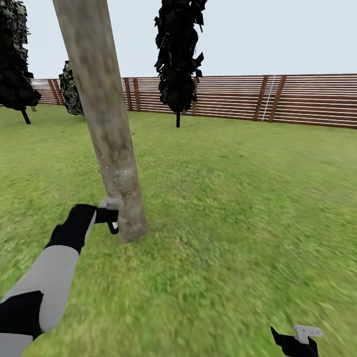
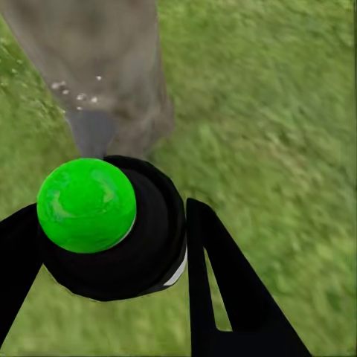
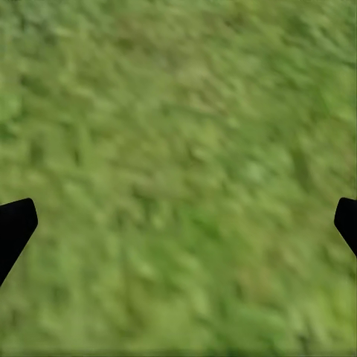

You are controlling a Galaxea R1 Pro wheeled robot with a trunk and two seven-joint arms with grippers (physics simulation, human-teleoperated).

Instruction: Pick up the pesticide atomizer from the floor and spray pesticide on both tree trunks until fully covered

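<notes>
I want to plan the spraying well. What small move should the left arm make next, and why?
Probably raise the left claw slowly along the trunk. It holds the spray bottle close to the trunk's base, and small white droplets show only on the lower part, so the higher bark seems uncovered yet.

Ahead of you a slim dark cypress-like tree [image 1: 177,59] stands on a thin stem out on the lawn. A second one [image 1: 15,59] stands far left, a third dark bush [image 1: 71,89] beside it, under a pale sky [image 1: 277,34].
</notes>
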